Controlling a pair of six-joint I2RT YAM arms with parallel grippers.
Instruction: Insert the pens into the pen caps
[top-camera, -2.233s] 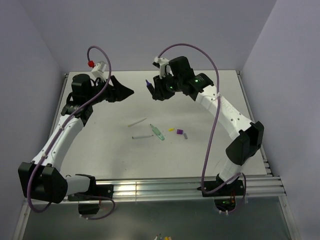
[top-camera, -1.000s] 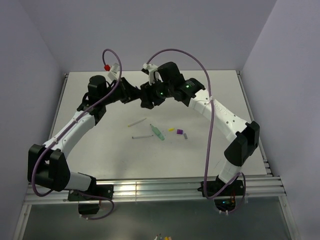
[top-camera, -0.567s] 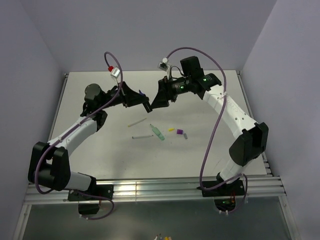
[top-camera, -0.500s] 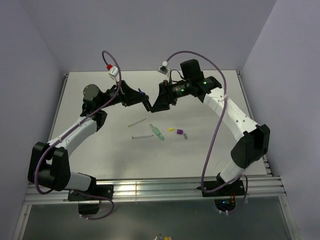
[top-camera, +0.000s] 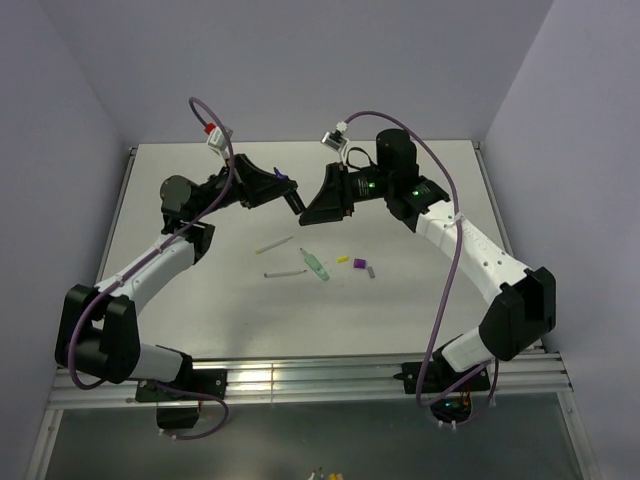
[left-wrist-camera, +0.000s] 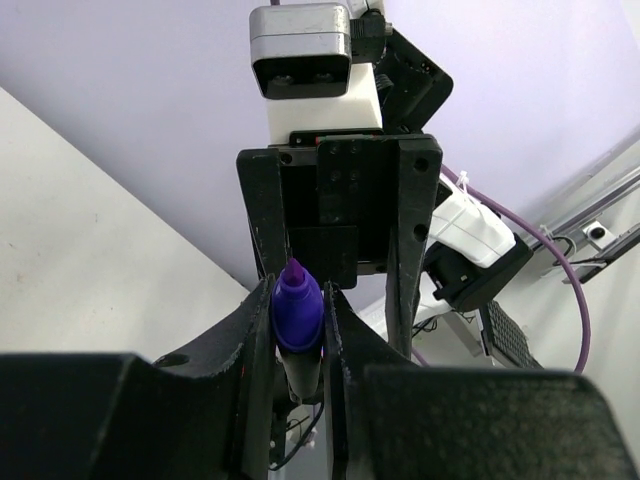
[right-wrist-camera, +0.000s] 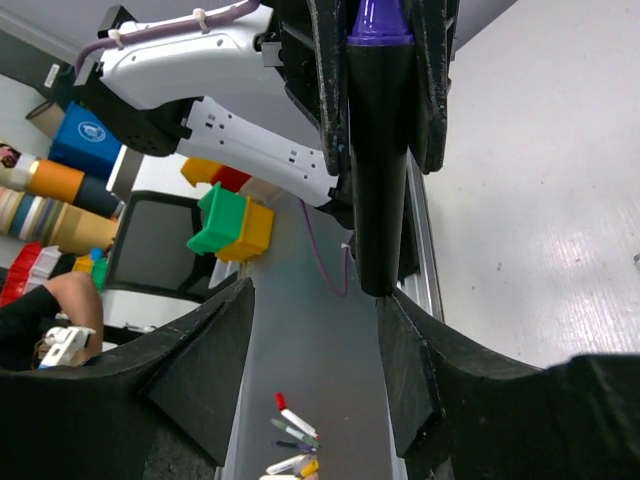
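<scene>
My left gripper is shut on the black pen, held above the back of the table. In the left wrist view the pen's purple tip pokes out between the fingers of the left gripper. My right gripper faces it, open and empty. In the right wrist view the pen's black end hangs just beyond the wide-apart jaws of the right gripper. On the table lie a pale yellow pen, a grey-white pen and a green pen. Next to them sit the yellow cap, purple cap and grey cap.
Purple cables loop over both arms. An aluminium rail runs along the table's near edge, and walls close in the back and sides. Below the table are green and yellow bins and loose markers on the floor.
The right gripper held the pen, brought it to the left gripper, then opened and drew back to the right. The left gripper now holds the pen and has lifted a little.
</scene>
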